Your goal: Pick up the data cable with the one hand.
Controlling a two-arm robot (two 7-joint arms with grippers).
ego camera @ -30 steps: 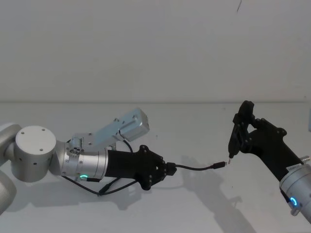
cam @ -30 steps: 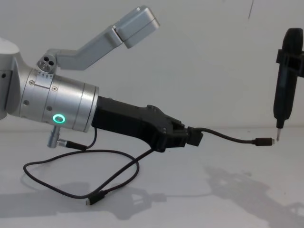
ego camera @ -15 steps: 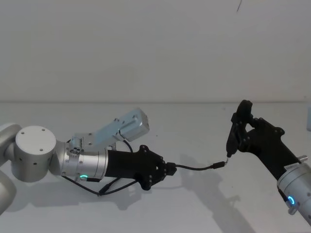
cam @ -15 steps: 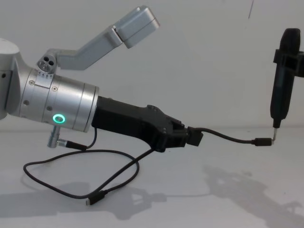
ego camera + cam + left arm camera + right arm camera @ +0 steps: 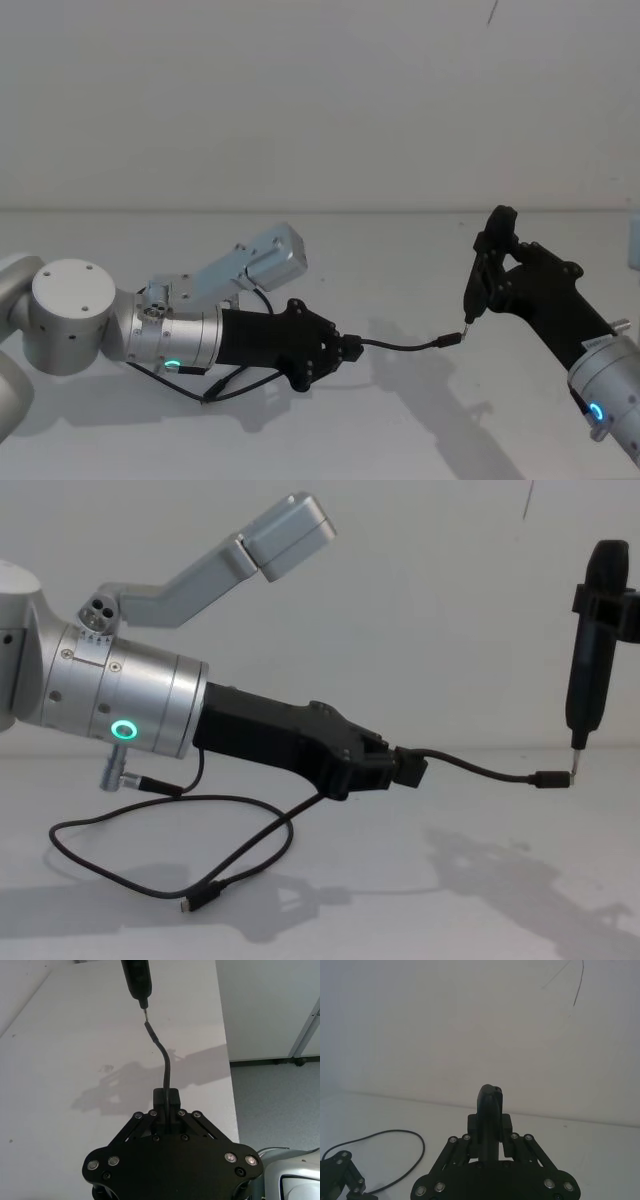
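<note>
Chest view: data cable (image 5: 478,767) clamped in left hand (image 5: 392,769).

The left gripper (image 5: 392,768) covers the stretch of the data cable (image 5: 470,767) clamped inside it, so where the cable passes through cannot be seen. In the left wrist view the gripper's body runs off the picture's edge. The right gripper (image 5: 490,265) is cut by the chest view's right edge; its arm leaves the head view at the lower right corner. Its metal tip touches the cable's plug.
</note>
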